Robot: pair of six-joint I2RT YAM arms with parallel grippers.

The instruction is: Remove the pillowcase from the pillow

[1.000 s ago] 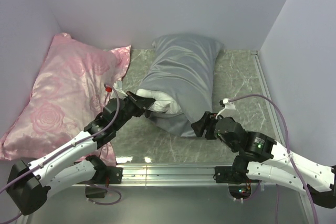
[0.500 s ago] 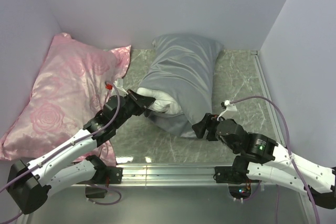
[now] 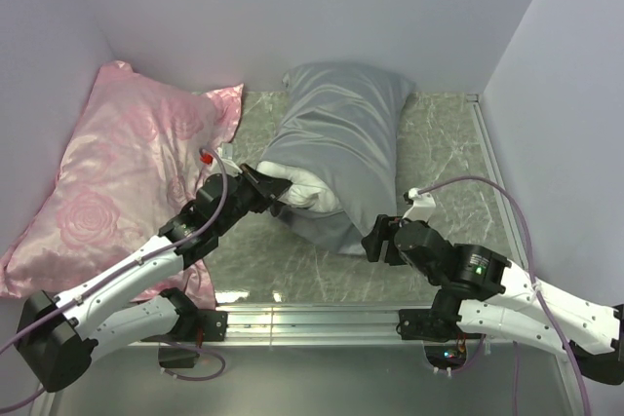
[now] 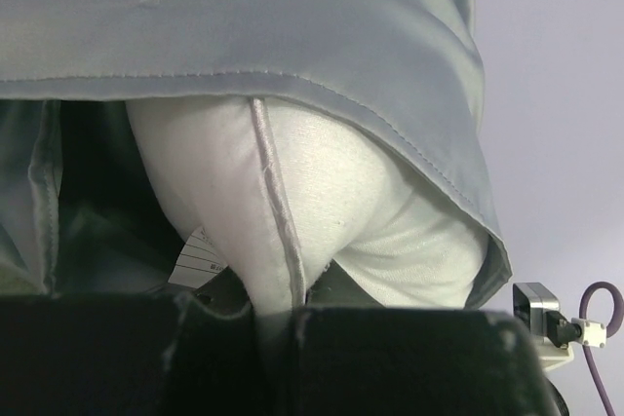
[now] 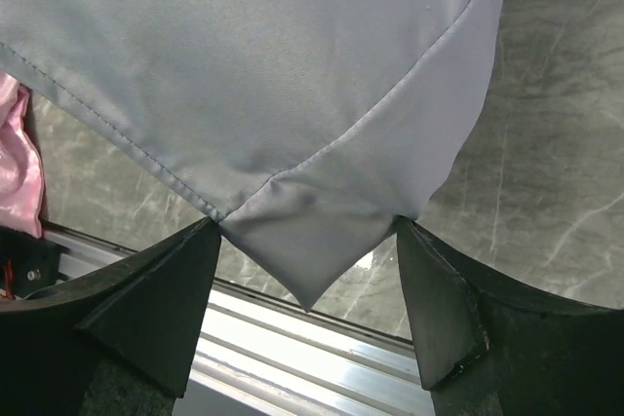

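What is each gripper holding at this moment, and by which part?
The left gripper pinches the pillow by its exposed seamed corner. The right gripper holds nothing: its jaws stand open, with a corner of the pillowcase between them.

The left arm (image 3: pixel 127 275) runs from its base at the near left diagonally forward and to the right, stretched out low. The left gripper (image 3: pixel 275 197) has its fingers (image 4: pixel 146 348) pinched tight on a white seamed fold of the pillow (image 4: pixel 322 211). The right arm (image 3: pixel 531 307) lies from the near right toward the left, bent at the wrist. The right gripper (image 5: pixel 307 228) points left and down with its dark fingers spread wide apart, clamping nothing.
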